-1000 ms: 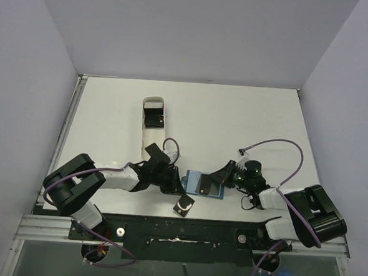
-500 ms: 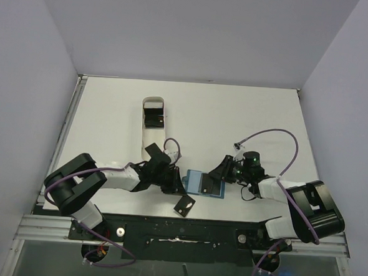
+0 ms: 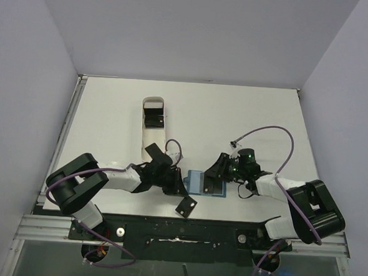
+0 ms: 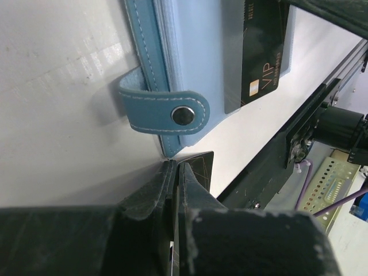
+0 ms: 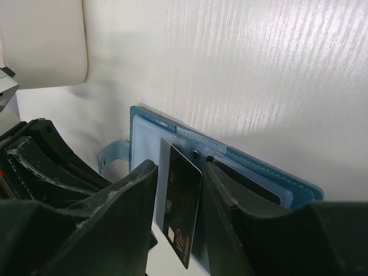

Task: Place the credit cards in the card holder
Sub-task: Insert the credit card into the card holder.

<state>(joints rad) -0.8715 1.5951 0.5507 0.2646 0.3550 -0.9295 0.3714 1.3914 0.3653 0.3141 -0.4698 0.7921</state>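
Note:
The teal-blue card holder lies open near the table's front edge, its snap tab pointing toward my left gripper. A black credit card marked VIP rests on the holder's clear pocket, one end sticking out over the edge. My right gripper stands open with a finger on either side of that card, not pinching it. My left gripper is shut on another black credit card, held edge-on just beside the holder's corner. In the top view this card shows below the left gripper.
A long white tray lies further back, left of centre, with a black card inside. The tray's rounded end shows at the upper left of the right wrist view. The black front rail runs close in front of the holder.
My right gripper has opened and let go of the VIP card, leaving it on the holder, and shifted slightly left and back. The left gripper has stayed shut on its card.

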